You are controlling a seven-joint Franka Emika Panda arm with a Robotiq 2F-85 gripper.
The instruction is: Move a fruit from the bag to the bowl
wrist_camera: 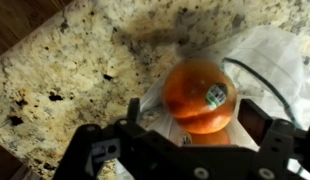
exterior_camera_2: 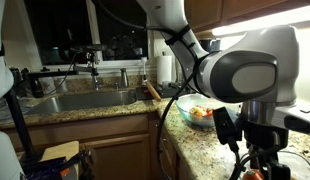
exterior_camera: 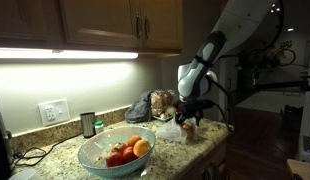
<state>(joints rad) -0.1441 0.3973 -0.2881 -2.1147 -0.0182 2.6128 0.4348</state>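
The gripper (wrist_camera: 193,112) is hanging wide open over the orange fruit (wrist_camera: 200,95), with 1 finger on each side of it and nothing gripped yet. The fruit, wearing a small sticker, is lying at the mouth of the clear bag (wrist_camera: 270,55). The crinkly film is spreading beside and beneath it, and I cannot tell whether any film is covering it.

To do this step well, I would be lowering straight down until the pads are level with the widest part of the fruit. I would then be closing gently, since the skin looks smooth and round and could be squeezed out sideways. Catching film between pad and fruit is the main risk, so a slow lift with an eye on the bag is wise. The bowl (exterior_camera: 95,160) is sitting further along the counter (wrist_camera: 65,70), apart from the bag, and is already holding several fruits. A low release there should be sparing them a knock.

The counter is speckled granite, hard and glossy, so a dropped fruit would likely be rolling. This is a kitchen:
- Wooden cabinets (exterior_camera: 105,20) are hanging above a bright light strip (exterior_camera: 65,52).
- A wall outlet (exterior_camera: 53,111) and a small dark cup (exterior_camera: 88,124) are showing behind the bowl.
- A dark cloth bag (exterior_camera: 143,104) is slumping behind the clear one.
- A sink (exterior_camera_2: 80,101) with its faucet (exterior_camera_2: 93,68) is showing in an exterior view.
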